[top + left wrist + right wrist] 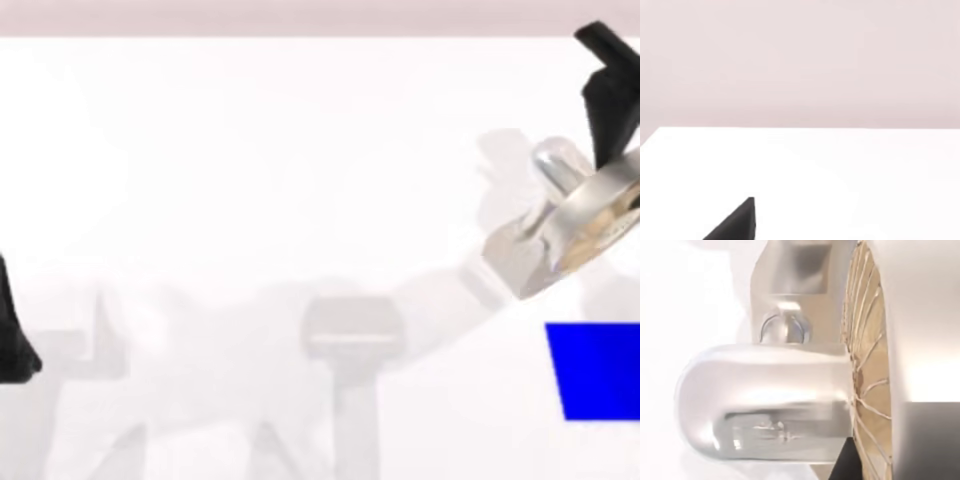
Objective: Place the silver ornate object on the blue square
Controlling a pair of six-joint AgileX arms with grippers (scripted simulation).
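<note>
While the right end effector (607,150) pinches the silver ornate object (572,225), the blue square (598,368) lies at 6 o'clock of it

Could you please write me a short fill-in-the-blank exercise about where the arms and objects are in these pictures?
1. The silver ornate object is at the top view's ____ side.
2. The colour of the square on the table is ____.
3. The silver ornate object is held by the ____ gripper.
4. The left gripper sits at the table's ____ edge.

Missing words: right; blue; right; left
</note>
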